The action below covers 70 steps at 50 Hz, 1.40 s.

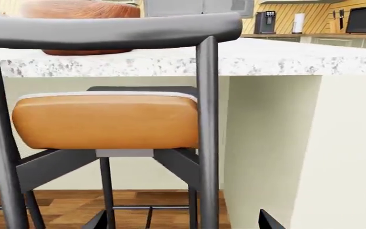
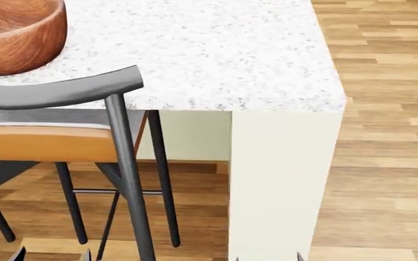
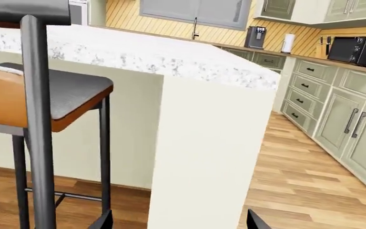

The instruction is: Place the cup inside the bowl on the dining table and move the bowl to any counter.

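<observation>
Far over on my left, up on the bench point(image 2: 216, 49) of white speckled stone, sits the bowl point(image 2: 17, 35) — reddish wood, upright, mouth to the ceiling, only partly inside my head view. Being round it has no long axis across the top; its one axis runs straight up. My left wrist camera catches it too, rim and underside showing above and below the dark back rail of a stool point(image 1: 106, 119) that stands between me and the stone.

Both arms hang low, beneath the level of the stone top. Of my left pincer point(image 2: 53, 254) I see only two dark tips at the lower edge of the head view; they appear to stand apart with nothing between them. Moving rightward, my right pincer point(image 2: 267, 256) shows the same way near the bench's pale end panel — tips apart, empty — and its wrist view agrees.

So the bowl lies up, ahead and to the left of both pincers, and the left arm is plainly the nearer. I judge that arm must rise over the stool's rail before it can reach anything.

The cup I cannot find in any view; it may lie further left, out of frame. Off to the right, past the wooden floor, a counter point(image 3: 335, 59) runs along the wall with a coffee machine and microwave on it — well apart from the bowl.
</observation>
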Available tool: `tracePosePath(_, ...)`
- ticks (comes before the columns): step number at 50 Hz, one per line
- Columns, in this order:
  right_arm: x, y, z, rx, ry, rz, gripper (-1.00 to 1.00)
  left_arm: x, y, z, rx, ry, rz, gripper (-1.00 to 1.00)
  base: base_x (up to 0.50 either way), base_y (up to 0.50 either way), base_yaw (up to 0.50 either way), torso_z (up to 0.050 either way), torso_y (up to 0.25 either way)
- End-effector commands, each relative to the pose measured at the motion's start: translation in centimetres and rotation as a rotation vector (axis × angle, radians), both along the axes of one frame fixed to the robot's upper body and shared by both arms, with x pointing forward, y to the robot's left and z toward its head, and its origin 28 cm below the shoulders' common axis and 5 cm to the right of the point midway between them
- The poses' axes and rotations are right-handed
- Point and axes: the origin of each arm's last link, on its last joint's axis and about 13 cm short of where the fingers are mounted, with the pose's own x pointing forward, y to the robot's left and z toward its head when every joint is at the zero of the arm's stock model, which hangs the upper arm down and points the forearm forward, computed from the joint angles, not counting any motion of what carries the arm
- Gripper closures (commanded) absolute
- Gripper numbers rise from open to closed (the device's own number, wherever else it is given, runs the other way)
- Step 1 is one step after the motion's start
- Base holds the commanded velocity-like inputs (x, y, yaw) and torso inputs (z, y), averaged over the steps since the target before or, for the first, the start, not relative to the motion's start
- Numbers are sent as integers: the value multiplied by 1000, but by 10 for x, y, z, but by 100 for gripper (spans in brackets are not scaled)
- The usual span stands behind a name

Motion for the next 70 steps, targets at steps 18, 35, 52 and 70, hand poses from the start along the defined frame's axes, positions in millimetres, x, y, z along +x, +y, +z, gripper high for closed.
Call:
tracePosePath(18,0,-1,1,3,-4,-4,-100,-1,1,0,-1,0,1,-100,0,500,0,0,0)
tracePosePath(35,0,0,0,3,-7,1,-100,0,0,0,-1,2,1,-100,0,500,0,0,0)
tracePosePath(52,1,-1,1,29,-6,-11,-100,-3,2,-1,1,1,-1,-100,0,457,0,0,0)
tracePosePath(70,1,-3,2,75,1,-32,-100,0,-1,2,-14,10,-3,-100,0,0,0,0,0)
